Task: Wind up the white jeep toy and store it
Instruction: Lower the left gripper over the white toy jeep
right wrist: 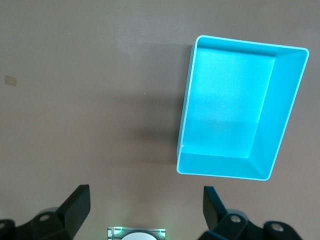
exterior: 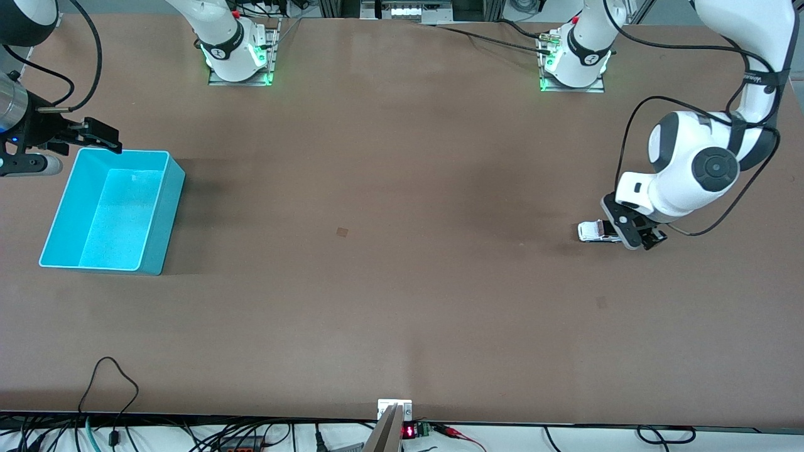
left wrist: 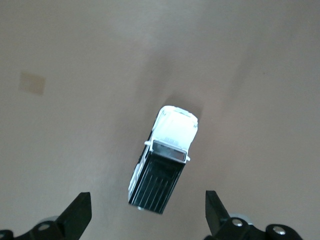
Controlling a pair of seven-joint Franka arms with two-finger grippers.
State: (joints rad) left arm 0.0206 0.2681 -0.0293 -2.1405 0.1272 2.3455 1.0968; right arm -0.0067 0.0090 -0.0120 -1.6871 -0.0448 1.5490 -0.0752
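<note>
Jeep (exterior: 593,231) stands on its wheels on the table (exterior: 402,282), toward the left arm's end, well apart from the bin (exterior: 112,210) at the right arm's end. Left gripper (exterior: 644,237) is low over the jeep's tail with its fingers (left wrist: 77,216) spread wide, gripping nothing. Right gripper (exterior: 94,136) waits over the bin's rim, fingers also wide and empty. Nothing seems done yet: I judge winding and storing are both left. The jeep is small, boxy hard plastic, white with a ribbed black roof. The bin is smooth turquoise plastic, rectangular, empty. The table is matte brown.
</note>
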